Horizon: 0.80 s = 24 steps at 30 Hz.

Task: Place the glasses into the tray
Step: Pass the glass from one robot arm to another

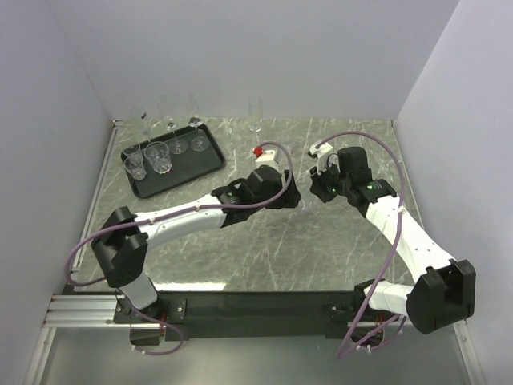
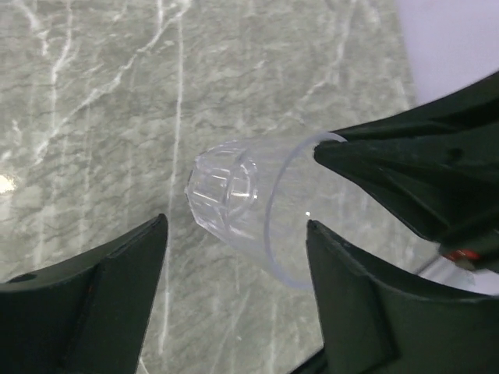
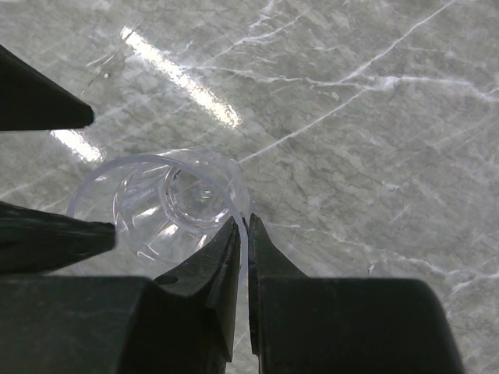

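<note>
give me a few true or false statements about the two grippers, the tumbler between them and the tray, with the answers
1. The right gripper is shut on the rim of a tumbler. True.
2. The tumbler stands upright on the table. False: it is tipped on its side, held by its rim.
3. The left gripper has its jaws apart, one on each side of the tumbler's wall. True.
4. The tray has nothing in it. False: several glasses stand in it.
5. A tall flute stands on the table outside the tray. True.
</note>
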Motion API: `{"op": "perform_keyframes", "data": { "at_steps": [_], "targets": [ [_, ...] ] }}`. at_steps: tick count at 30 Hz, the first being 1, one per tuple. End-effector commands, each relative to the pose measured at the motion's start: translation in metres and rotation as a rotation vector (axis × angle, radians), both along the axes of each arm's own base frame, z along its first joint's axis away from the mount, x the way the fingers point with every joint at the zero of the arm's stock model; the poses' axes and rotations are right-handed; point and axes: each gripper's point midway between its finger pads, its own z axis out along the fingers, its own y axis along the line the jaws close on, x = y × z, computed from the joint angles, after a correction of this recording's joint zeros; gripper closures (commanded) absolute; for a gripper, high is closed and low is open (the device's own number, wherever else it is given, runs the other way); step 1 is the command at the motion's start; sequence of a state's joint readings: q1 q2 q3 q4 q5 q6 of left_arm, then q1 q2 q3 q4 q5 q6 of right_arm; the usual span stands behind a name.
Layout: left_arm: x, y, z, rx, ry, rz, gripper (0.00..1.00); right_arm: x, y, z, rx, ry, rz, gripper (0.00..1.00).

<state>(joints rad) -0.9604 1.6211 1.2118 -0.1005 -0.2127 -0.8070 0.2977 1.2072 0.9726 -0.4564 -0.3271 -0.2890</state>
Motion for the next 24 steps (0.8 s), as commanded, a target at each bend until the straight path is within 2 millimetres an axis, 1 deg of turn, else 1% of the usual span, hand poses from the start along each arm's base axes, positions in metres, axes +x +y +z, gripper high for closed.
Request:
{"op": "perform_keyframes", "data": {
  "at_steps": [1, 2, 3, 5, 6, 8, 9, 10, 11, 12, 14, 15, 17, 18, 19, 22, 23, 24],
  "targets": [
    [0.007, -0.001, 0.007, 0.062, -0.025, 0.074, 0.24, 0.005, 0.007, 0.021, 0.040, -0.087, 0.017, 0.95],
    [0.010, -0.004, 0.008, 0.075, -0.030, 0.085, 0.25, 0.005, 0.007, 0.021, 0.041, -0.088, 0.018, 0.95],
    [0.009, -0.001, 0.002, 0.115, -0.024, 0.090, 0.25, 0.004, 0.007, 0.022, 0.044, -0.091, 0.019, 0.95],
    [0.012, -0.003, 0.002, 0.149, -0.040, 0.115, 0.35, 0.004, 0.008, 0.022, 0.047, -0.094, 0.021, 0.95],
    [0.011, 0.000, -0.002, 0.182, -0.035, 0.123, 0.36, 0.003, 0.008, 0.023, 0.048, -0.097, 0.021, 0.95],
    [0.014, -0.001, -0.004, 0.218, -0.045, 0.145, 0.47, 0.003, 0.008, 0.022, 0.050, -0.096, 0.021, 0.95],
    [0.014, 0.003, -0.008, 0.249, -0.041, 0.152, 0.48, 0.003, 0.008, 0.023, 0.050, -0.099, 0.022, 0.95],
    [0.014, 0.002, -0.009, 0.261, -0.042, 0.156, 0.57, 0.003, 0.008, 0.023, 0.053, -0.099, 0.022, 0.95],
    [0.017, 0.002, -0.011, 0.274, -0.046, 0.164, 0.60, 0.002, 0.008, 0.023, 0.053, -0.097, 0.023, 0.94],
    [0.017, 0.001, -0.010, 0.281, -0.048, 0.162, 0.67, 0.002, 0.009, 0.024, 0.055, -0.101, 0.024, 0.94],
    [0.017, 0.000, -0.013, 0.295, -0.049, 0.163, 0.72, 0.000, 0.010, 0.023, 0.060, -0.098, 0.032, 0.94],
    [0.017, 0.001, -0.013, 0.303, -0.051, 0.160, 0.79, 0.000, 0.010, 0.023, 0.061, -0.098, 0.035, 0.94],
    [0.018, -0.001, -0.013, 0.303, -0.053, 0.157, 0.88, -0.002, 0.012, 0.025, 0.074, -0.102, 0.050, 0.93],
    [0.018, 0.000, -0.013, 0.308, -0.057, 0.157, 0.96, -0.003, 0.013, 0.025, 0.080, -0.101, 0.053, 0.92],
    [0.018, 0.000, -0.011, 0.308, -0.062, 0.154, 0.99, -0.005, 0.014, 0.026, 0.085, -0.105, 0.060, 0.92],
    [0.019, 0.002, -0.011, 0.314, -0.072, 0.155, 1.00, -0.007, 0.016, 0.027, 0.097, -0.109, 0.073, 0.86],
    [0.018, 0.002, -0.008, 0.306, -0.079, 0.154, 1.00, -0.008, 0.016, 0.029, 0.100, -0.113, 0.078, 0.80],
    [0.018, 0.003, -0.007, 0.305, -0.086, 0.151, 1.00, -0.009, 0.017, 0.029, 0.102, -0.117, 0.083, 0.76]
  ]
}}
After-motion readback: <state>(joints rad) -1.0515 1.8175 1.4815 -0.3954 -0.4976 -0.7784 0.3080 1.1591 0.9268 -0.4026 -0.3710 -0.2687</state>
